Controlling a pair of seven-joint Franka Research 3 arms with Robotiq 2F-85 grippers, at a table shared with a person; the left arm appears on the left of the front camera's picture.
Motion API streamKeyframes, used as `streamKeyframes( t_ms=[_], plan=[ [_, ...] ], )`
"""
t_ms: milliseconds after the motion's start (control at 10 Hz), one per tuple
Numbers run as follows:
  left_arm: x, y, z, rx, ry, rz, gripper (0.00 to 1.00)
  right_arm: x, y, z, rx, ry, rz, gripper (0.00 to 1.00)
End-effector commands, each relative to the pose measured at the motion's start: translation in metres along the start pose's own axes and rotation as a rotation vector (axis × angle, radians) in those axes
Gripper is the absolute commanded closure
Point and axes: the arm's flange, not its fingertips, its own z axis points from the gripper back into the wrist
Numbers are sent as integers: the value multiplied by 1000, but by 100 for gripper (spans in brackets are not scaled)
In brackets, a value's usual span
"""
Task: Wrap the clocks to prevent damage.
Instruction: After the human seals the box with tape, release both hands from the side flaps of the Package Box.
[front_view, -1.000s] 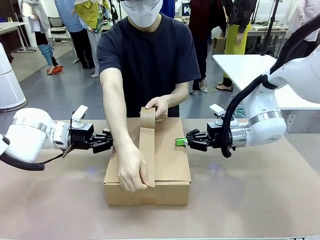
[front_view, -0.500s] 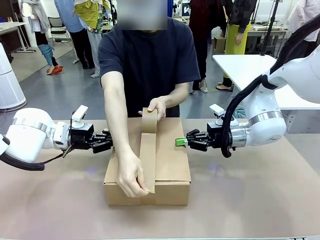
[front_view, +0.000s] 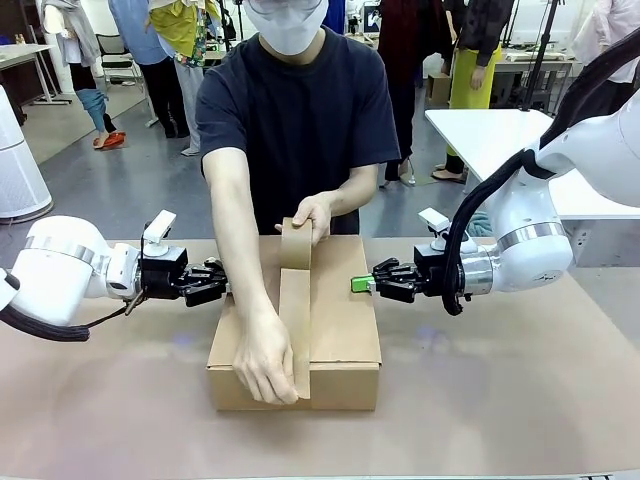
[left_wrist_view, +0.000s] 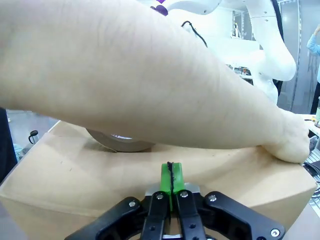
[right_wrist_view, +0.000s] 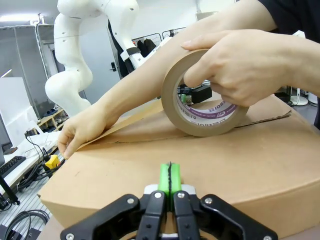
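Changed: the person's near hand (front_view: 262, 362) has slid the tape strip (front_view: 295, 300) down over the front edge of the box.
Cardboard box (front_view: 345, 335): on the desk (front_view: 500, 400), between the two arms, flaps down.
Tape roll (right_wrist_view: 200, 107): above the box's far edge, held by the person's other hand (front_view: 316, 212).
Left gripper (left_wrist_view: 170, 176): clenched, empty, green pads together, tip at the box's left side.
Right gripper (right_wrist_view: 170, 177): clenched, empty, tip at the opposite side.

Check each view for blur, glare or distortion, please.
Front view: evenly lit, sharp, no glare on the cardboard box. Left wrist view: the person's forearm looms huge near the lens, slightly soft. Right wrist view: tape roll crisp, background bright.
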Motion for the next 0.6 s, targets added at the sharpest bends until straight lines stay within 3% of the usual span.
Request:
streamKeyframes(
  t_ms=[0, 500],
  plan=[
    [-2, -2, -3, 9, -2, -3, 100, -2, -1, 0, -9, 11, -9, 99],
    [-2, -2, -3, 9, -2, -3, 100, -2, -1, 0, -9, 11, -9, 99]
  ],
)
